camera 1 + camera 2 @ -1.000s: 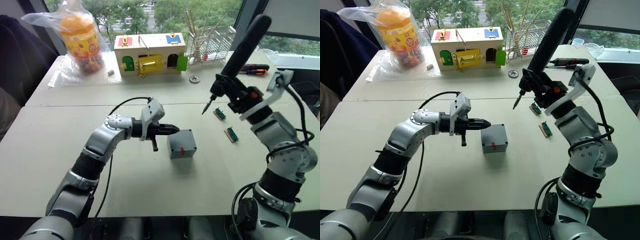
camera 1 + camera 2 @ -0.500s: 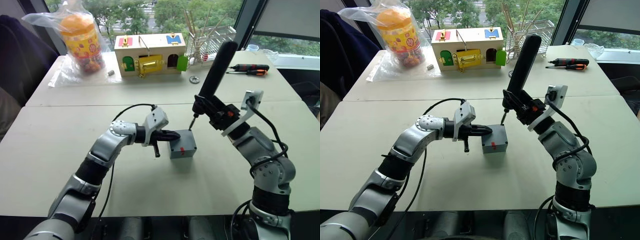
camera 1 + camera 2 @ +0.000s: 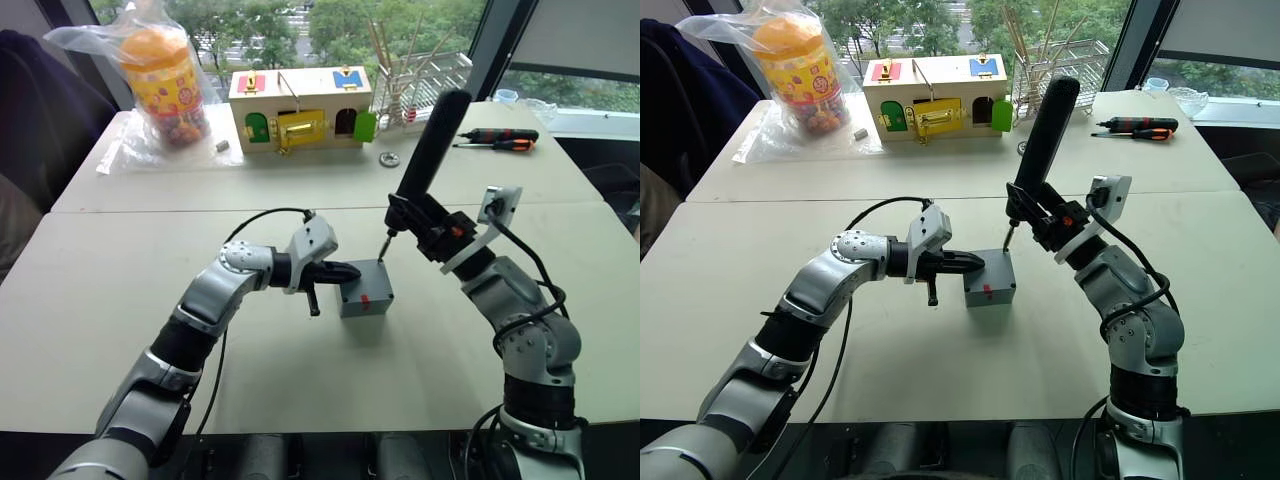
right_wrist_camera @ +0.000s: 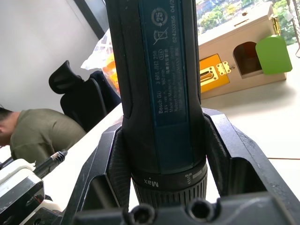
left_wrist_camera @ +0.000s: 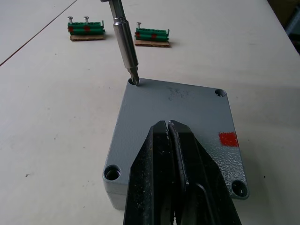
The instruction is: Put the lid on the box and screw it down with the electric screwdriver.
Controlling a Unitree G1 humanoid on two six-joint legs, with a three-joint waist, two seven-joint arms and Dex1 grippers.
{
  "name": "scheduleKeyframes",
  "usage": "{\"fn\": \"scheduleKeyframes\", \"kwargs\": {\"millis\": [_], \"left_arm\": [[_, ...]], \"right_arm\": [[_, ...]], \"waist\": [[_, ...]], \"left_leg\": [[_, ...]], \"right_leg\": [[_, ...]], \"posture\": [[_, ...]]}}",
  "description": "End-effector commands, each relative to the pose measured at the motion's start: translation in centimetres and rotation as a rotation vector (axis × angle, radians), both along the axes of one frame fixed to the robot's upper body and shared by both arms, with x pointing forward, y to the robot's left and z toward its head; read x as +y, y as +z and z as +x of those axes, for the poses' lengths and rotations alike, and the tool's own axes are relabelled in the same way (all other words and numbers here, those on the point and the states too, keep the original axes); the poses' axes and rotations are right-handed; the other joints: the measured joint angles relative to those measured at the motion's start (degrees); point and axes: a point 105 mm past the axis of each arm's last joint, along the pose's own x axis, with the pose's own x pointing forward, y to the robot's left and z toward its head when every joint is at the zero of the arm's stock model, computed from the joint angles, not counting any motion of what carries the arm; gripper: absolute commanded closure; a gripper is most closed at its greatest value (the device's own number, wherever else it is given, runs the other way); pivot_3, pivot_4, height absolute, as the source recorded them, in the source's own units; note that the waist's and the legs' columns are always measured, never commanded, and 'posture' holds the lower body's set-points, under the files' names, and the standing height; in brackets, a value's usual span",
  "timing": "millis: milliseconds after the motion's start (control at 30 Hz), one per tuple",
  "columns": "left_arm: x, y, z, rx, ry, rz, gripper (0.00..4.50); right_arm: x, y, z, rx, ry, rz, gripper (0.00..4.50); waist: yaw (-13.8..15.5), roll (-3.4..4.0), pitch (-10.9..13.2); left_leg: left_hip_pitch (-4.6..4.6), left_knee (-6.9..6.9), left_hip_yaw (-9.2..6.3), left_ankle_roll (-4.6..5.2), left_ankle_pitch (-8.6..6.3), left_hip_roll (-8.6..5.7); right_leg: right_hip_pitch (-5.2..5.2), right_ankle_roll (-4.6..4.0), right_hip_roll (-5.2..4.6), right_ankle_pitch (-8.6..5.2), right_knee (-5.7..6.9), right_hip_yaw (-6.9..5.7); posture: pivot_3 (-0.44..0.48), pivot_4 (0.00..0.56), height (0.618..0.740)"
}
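Far left on the back worktop (image 3: 120,190) we see a plastic bag with an orange candy jar (image 3: 160,85), then a wooden box (image 3: 300,108) with coloured doors.

Nearer us, the left gripper (image 3: 345,270) points sideways at the box (image 3: 365,292), which sits mid-worktop between the two arms. Its fingers (image 5: 161,173) are pressed together with nothing between them, tips resting on or just over the lid (image 5: 187,112); we can't tell if they touch. The lid sits flat on the box, red mark (image 5: 228,139) toward one edge, screw holes visible at the corners.

The electric screwdriver (image 3: 1040,135) leans up and back from the box, bit (image 5: 126,44) down into the lid's far corner hole in the left wrist view. The right gripper (image 4: 164,154) is clamped round the screwdriver's body near the collar, fingers (image 4: 225,154) on both sides of it.

Two green connector strips (image 5: 152,35) lie on the worktop just beyond the box. Further right at the back, a wire rack (image 3: 425,85), a small metal disc (image 3: 389,158) and a black-and-orange hand screwdriver (image 3: 497,138).

In the right wrist view a person in an olive shirt (image 4: 44,136) sits by a dark chair (image 4: 84,101).
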Motion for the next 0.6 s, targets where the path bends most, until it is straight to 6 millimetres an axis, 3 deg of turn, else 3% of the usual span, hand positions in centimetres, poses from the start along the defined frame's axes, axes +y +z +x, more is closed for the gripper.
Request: {"fn": "scheduleKeyframes", "kwargs": {"millis": [33,200,433,600], "left_arm": [[0.0,0.3,-0.2,-0.01,-0.004,-0.001,4.5],[0.0,0.2,-0.2,-0.008,-0.004,0.0,4.5],[-0.1,-0.3,-0.2,0.004,-0.002,0.014,4.5],[0.1,-0.6,-0.1,0.011,0.007,0.019,4.5]], "right_arm": [[-0.3,0.7,-0.2,-0.046,-0.017,-0.002,2.72],[-0.5,0.0,-0.2,-0.031,-0.021,-0.021,2.72],[1.9,-2.4,-1.3,0.01,0.089,-0.138,2.72],[2.4,-3.6,-1.5,0.027,0.106,-0.163,2.72]], "waist": [[0.0,0.0,0.0],[0.1,0.0,0.0],[0.0,-0.08,-0.1],[0.0,-0.31,-0.2]], "left_leg": [[0.0,0.0,0.0,0.0,0.0,0.0],[0.0,0.0,-0.01,0.0,0.0,0.0],[0.07,0.0,-0.09,0.0,0.0,0.0],[0.12,-0.01,-0.15,0.0,0.0,0.02]], "right_leg": [[0.0,0.0,0.0,0.0,0.0,0.0],[0.01,0.0,0.0,0.0,0.0,0.0],[0.06,0.0,0.0,0.0,-0.01,0.01],[0.09,-0.01,0.01,-0.01,-0.01,0.01]], "posture": [[0.0,0.15,0.708],[0.0,0.15,0.708],[0.0,0.15,0.708],[0.0,0.15,0.708]]}}
